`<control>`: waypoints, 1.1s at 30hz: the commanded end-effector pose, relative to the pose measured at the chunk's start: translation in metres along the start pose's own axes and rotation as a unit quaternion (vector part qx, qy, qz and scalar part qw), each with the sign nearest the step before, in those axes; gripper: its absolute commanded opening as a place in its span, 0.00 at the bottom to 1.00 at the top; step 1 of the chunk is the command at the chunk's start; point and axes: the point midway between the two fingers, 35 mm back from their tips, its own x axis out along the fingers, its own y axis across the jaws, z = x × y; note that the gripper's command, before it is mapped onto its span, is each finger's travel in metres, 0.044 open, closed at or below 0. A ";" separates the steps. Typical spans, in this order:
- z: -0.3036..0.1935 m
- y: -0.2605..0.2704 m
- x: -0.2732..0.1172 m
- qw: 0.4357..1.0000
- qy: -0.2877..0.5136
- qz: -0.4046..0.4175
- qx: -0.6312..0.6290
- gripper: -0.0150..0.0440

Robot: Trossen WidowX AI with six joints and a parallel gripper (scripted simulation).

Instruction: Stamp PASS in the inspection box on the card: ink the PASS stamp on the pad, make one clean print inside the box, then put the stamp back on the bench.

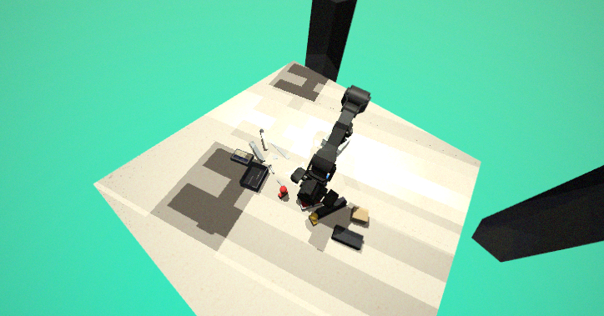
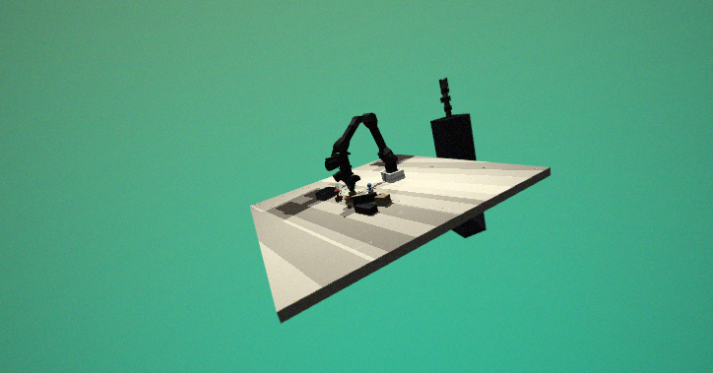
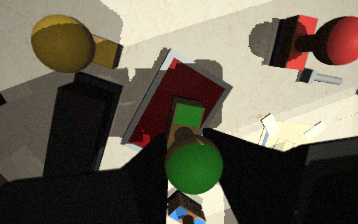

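Sitting between the fingers, the green-knobbed stamp (image 3: 194,167).

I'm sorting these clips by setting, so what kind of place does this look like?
Likely a robot workbench set up as a small stamping station: knob-handled stamps in green, red and yellow, a red ink pad, and a jointed arm over the bench.

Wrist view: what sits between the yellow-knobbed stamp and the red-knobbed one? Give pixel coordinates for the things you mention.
The red ink pad (image 1: 304,206) (image 3: 155,95), in a grey tray; the wrist view shows it.
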 end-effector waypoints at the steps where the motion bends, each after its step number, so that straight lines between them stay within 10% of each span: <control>1: 0.000 0.001 0.003 1.000 -0.001 0.001 0.001 0.25; 33: -0.001 0.001 0.018 1.000 0.000 0.001 -0.001 0.25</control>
